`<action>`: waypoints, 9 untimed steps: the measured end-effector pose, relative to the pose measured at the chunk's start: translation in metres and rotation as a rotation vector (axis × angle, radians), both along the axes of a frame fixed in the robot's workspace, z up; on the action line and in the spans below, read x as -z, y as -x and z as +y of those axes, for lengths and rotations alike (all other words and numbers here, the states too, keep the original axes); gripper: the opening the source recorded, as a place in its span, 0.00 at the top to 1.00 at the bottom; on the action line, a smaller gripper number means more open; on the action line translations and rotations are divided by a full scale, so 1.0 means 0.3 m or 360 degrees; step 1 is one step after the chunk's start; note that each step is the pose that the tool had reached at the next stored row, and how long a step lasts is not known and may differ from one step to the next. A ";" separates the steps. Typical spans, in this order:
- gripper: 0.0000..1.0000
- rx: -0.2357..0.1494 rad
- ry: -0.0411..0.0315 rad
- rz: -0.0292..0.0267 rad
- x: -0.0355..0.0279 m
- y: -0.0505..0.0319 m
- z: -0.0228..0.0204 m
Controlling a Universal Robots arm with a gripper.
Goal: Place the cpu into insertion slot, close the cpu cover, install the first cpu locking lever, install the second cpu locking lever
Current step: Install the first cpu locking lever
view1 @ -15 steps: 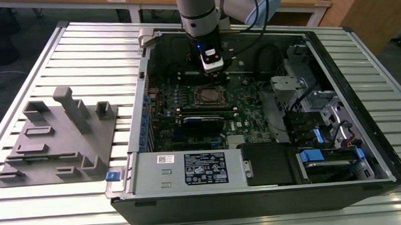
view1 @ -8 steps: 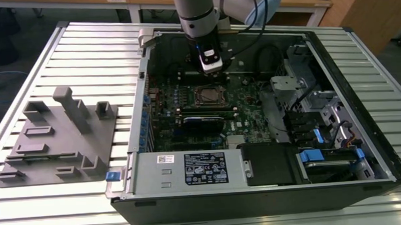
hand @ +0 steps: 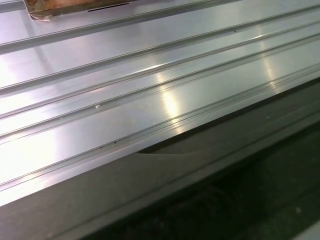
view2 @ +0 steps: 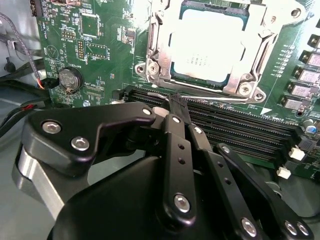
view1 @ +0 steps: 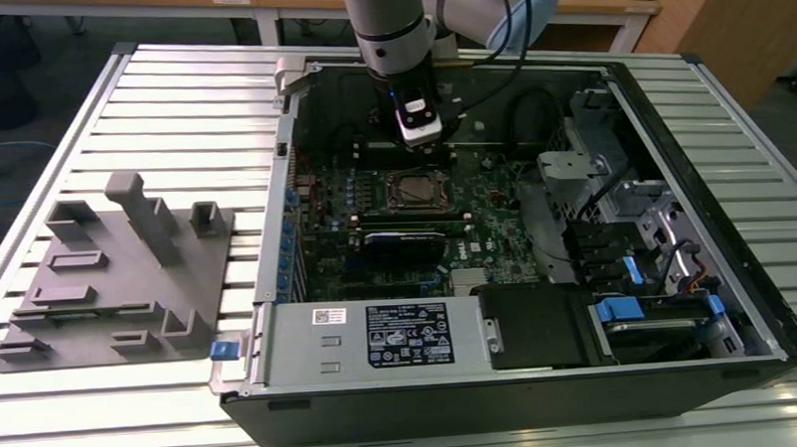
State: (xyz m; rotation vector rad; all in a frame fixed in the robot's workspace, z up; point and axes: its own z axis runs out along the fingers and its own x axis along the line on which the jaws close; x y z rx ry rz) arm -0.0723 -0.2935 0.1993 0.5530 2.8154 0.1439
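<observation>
1. My gripper (view2: 176, 102) is clenched: in the second wrist view both fingers (view2: 172, 135) run together to one tip, no gap btwn them.
2. The tip sits right at a thin silver lever (view2: 225, 99), which lies along the near edge of the socket, just above the mem slots (view2: 240, 127). The rod isn't pinched btwn the fingers; can't tell if it's touched.
3. The cpu (view2: 210, 42) is seated in the slot (view1: 389, 192), its dull silver top showing through the cut-out.
4. The cover (view2: 161, 47) lies flat over the cpu, its frame around the chip's edges, w/ screws at the corners.
5. In the exterior view my arm (view1: 388, 20) comes down from the far side into the open case (view1: 661, 135). The gripper hangs just beyond the slot, over the green board (view1: 492, 215).
6. A coin battery (view2: 69, 79) sits on the board, well apart from the socket and near black cables at the case wall.
7. The case lies on its side on the slatted metal counter (view1: 182, 102). A grey tray (view1: 109, 273) w/ upright blocks rests on the counter beside it, at the exterior view's left.
8. The first wrist view has shiny counter slats and a dark band next to them; can't tell what the band is.
</observation>
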 end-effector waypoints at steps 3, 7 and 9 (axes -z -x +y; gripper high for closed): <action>0.89 0.0000 0.0000 0.00000 0.000 0.000 0.001; 0.89 0.0000 -0.0003 0.00000 0.000 0.000 0.003; 0.89 0.0000 -0.0003 -0.00001 0.001 0.000 0.004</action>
